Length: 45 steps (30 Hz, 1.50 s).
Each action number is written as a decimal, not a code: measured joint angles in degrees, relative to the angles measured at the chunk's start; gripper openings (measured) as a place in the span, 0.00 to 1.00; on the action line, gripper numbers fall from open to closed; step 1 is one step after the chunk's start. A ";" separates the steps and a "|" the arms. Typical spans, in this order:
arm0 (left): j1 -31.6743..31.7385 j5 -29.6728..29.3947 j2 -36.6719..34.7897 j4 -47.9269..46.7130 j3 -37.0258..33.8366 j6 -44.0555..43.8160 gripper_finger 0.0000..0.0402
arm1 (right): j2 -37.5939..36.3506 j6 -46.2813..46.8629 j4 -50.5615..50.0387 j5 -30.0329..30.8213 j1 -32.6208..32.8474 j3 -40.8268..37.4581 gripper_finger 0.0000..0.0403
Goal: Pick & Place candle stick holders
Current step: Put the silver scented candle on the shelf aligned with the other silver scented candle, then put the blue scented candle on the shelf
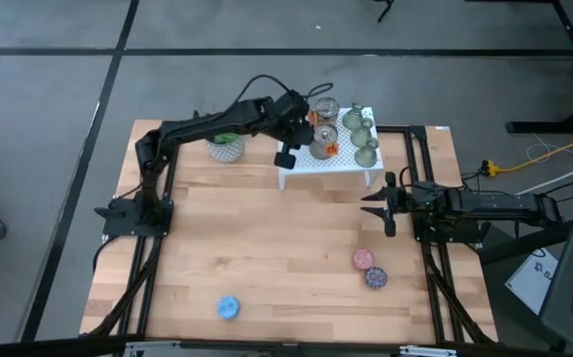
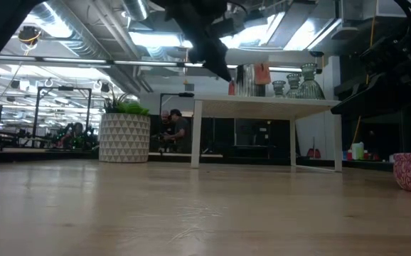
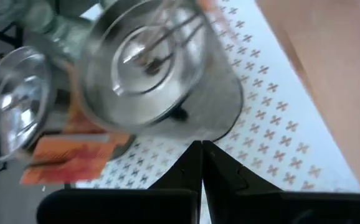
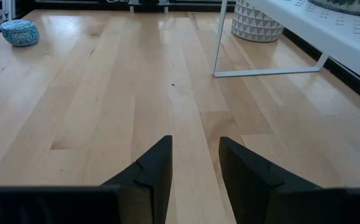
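The left gripper (image 1: 286, 157) hangs at the front edge of the white shelf (image 1: 306, 167), its fingers (image 3: 189, 168) pressed together and holding nothing, right beside a clear glass jar with an orange tag. The right gripper (image 1: 376, 203) rests low over the table (image 1: 257, 248) near its right edge, fingers (image 4: 155, 168) a little apart and empty. Three holders (image 1: 362, 134), dull olive-grey with wide bases and narrow tops, stand clustered on the shelf's right end. On the pale wood planks lie a blue disc (image 1: 228, 307), a pink disc (image 1: 364, 259) and a purple disc (image 1: 376, 277). A patterned pot (image 1: 226, 147) sits left of the shelf.
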 joint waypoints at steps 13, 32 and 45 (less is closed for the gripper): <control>-1.09 0.52 0.48 6.68 -0.02 0.19 0.01 | 0.00 -0.01 0.00 0.00 -0.01 -0.02 0.34; -12.55 -1.81 -3.71 -4.01 -0.02 0.12 0.00 | 0.00 -0.02 0.00 0.00 -0.01 -0.02 0.34; -12.76 -4.19 -4.52 -14.17 -0.75 -3.82 0.00 | -0.01 -0.02 0.00 0.00 0.00 -0.02 0.34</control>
